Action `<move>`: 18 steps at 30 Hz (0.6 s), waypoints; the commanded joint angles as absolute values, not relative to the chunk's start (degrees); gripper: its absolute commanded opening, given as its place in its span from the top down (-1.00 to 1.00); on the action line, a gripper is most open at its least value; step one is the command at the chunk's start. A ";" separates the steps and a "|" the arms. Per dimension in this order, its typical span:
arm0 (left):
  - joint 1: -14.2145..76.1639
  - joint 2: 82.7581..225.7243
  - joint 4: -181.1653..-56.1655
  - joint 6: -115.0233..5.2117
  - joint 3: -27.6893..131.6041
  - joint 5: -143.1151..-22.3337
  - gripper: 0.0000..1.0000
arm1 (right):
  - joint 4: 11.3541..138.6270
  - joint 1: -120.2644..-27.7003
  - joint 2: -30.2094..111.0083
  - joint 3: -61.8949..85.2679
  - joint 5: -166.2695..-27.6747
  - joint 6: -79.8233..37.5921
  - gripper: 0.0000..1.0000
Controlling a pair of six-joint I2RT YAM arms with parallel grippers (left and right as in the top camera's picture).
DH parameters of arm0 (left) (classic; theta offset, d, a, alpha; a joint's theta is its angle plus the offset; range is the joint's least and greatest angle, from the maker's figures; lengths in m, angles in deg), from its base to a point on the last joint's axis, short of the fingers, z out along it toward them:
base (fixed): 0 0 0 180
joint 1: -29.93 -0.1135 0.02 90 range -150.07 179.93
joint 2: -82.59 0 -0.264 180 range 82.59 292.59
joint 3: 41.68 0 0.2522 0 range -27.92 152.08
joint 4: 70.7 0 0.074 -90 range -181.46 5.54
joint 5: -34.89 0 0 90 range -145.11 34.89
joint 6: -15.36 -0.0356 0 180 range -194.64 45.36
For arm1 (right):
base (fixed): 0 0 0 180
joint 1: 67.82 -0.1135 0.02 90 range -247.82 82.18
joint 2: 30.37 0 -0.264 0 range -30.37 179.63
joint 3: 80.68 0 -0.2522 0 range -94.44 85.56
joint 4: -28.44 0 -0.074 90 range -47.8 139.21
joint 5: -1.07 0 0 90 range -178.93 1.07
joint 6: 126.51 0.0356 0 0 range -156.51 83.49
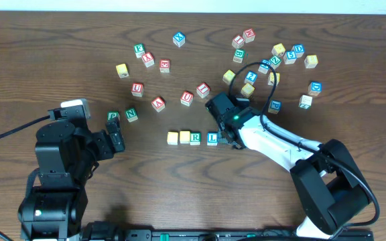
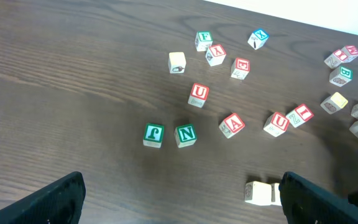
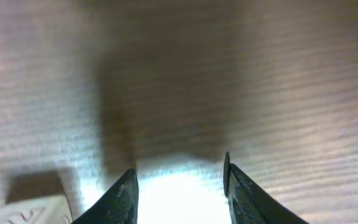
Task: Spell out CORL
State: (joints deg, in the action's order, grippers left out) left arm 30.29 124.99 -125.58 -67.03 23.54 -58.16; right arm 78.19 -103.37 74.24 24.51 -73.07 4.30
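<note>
Right arm: stretched from the near right corner to the right end of the block row [image 1: 191,138], right fingers [image 1: 230,134] low over the tabletop [image 1: 59,53].
Left arm: folded back at the left, left fingers [image 1: 116,137] well apart from the row, near the green N block [image 1: 131,114].
Right fingers, state: narrow, one on each side of a glare-whitened block [image 3: 179,193]. I cannot tell if they clamp it.
Left fingers, state: wide, nothing between them.
Overhead only: four blocks in line, two pale yellow, then the green R block [image 1: 195,138] and the blue L block [image 1: 212,138], which sits right against the right fingers.
Right wrist only: a second block [image 3: 36,210] just beside the whitened one.
</note>
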 commanded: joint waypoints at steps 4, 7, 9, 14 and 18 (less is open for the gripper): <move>29.98 124.83 -125.60 -67.53 24.92 -57.65 -0.96 | 82.80 -104.37 74.75 23.83 -81.25 6.27 0.23; 29.98 124.83 -125.60 -67.53 24.92 -57.65 -0.96 | 83.04 -105.66 74.75 23.83 -82.49 6.29 0.24; 29.98 124.83 -125.60 -67.53 24.92 -57.65 -0.96 | 82.98 -106.45 74.75 23.85 -82.45 6.29 0.33; 29.98 124.83 -125.60 -67.53 24.92 -57.65 -0.96 | 81.86 -106.91 74.75 23.85 -80.42 7.21 0.67; 29.98 124.83 -125.60 -67.53 24.92 -57.65 -0.96 | 81.80 -106.91 74.75 23.83 -78.56 7.63 0.98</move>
